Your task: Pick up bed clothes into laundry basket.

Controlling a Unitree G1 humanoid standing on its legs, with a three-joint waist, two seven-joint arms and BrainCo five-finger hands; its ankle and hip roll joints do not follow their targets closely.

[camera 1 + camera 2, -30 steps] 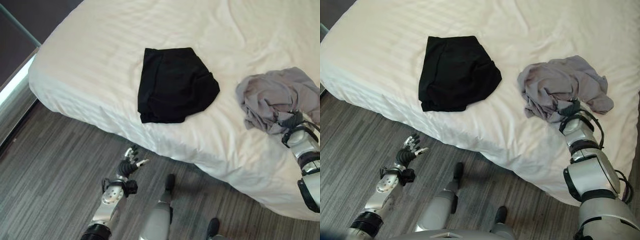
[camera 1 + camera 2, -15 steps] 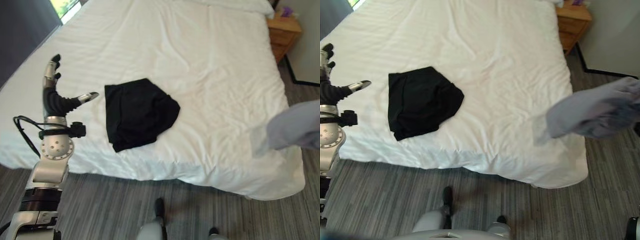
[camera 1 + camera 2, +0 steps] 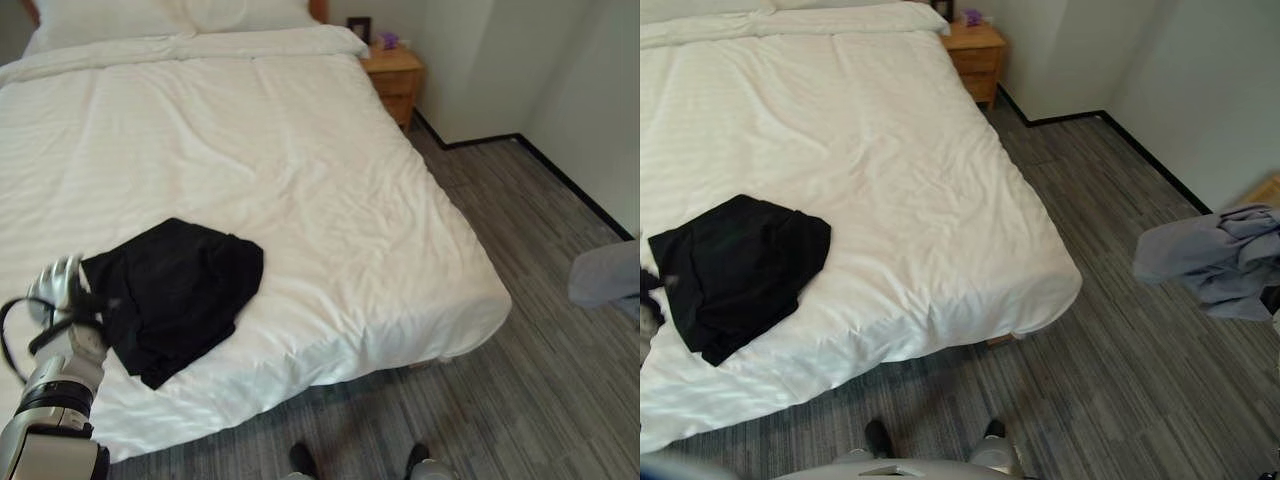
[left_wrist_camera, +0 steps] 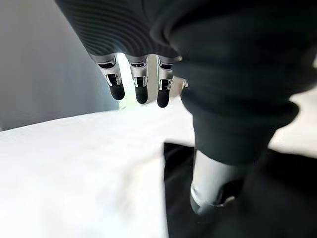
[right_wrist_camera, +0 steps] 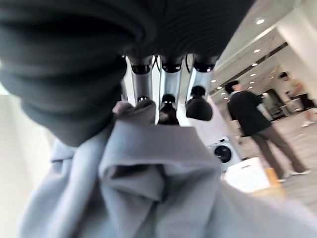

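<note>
The right robot hand (image 5: 168,106), clenched on the grey garment (image 3: 1215,258) over the floor, should hold firm until the basket; left robot hand (image 3: 58,290), fingers relaxed, hovers beside the black garment (image 3: 170,290) on the bed (image 3: 300,170).

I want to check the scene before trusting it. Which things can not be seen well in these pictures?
- Grey garment: cut off by the right eye view's edge; the right hand holding it is mostly outside that view.
- Left hand: blurred in the left eye view beside the black garment.
- Nightstand: the items on it are too small to identify.
</note>
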